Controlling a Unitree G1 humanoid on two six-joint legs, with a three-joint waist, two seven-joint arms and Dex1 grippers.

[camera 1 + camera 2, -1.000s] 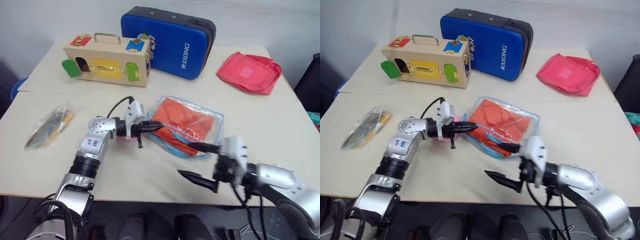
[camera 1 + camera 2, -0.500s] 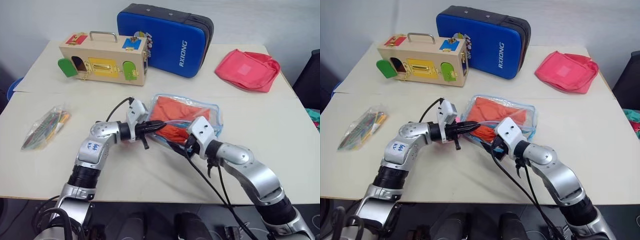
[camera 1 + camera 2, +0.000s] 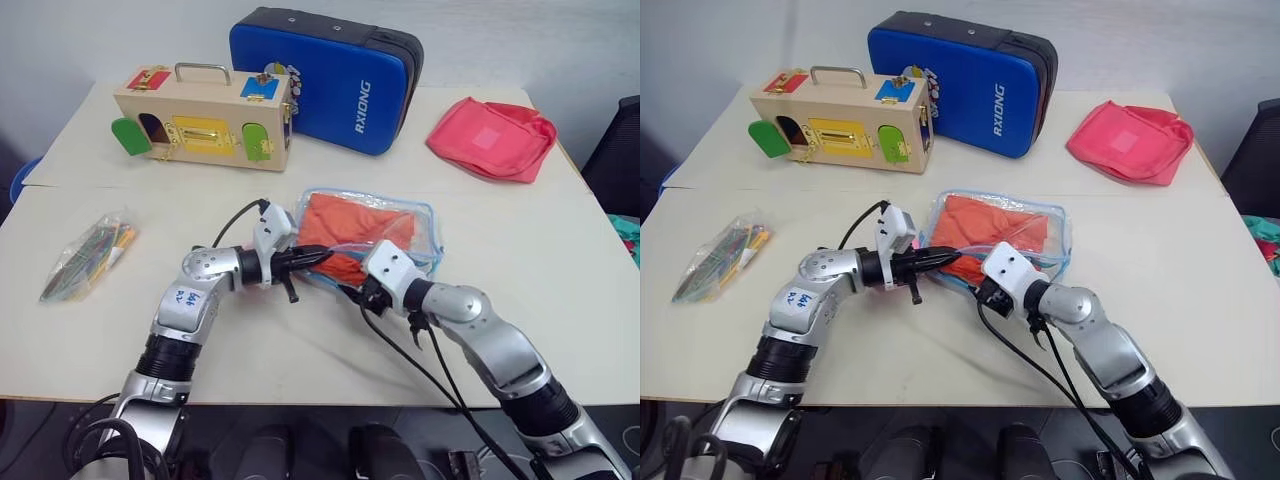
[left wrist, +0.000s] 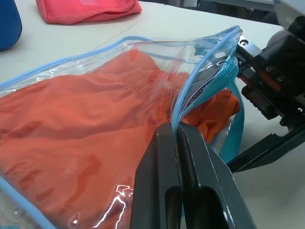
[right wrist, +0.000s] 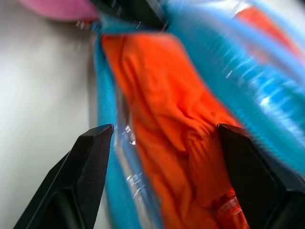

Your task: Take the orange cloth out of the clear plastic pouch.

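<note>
The clear plastic pouch [image 3: 430, 232] with light-blue edging lies mid-table, and the orange cloth [image 3: 350, 222] is inside it. My left gripper [image 3: 318, 256] is shut on the upper blue edge of the pouch's mouth and holds it lifted; the left wrist view shows both fingers [image 4: 164, 157] pinching that edging. From the near side my right gripper [image 3: 356, 290] is at the mouth. In the right wrist view it [image 5: 164, 129] stands open, with the cloth [image 5: 176, 119] and the lower blue edge between its spread fingers.
A blue zip case [image 3: 330, 75] and a wooden latch box [image 3: 205, 125] stand at the back. A pink-red fabric bag [image 3: 490, 140] lies back right, a small bag of coloured sticks [image 3: 85, 255] at the left. Something pink [image 5: 57, 7] lies under my left gripper.
My right gripper has come forward from the table's front edge to the pouch's mouth. The left gripper has kept its hold on the pouch's edge.
</note>
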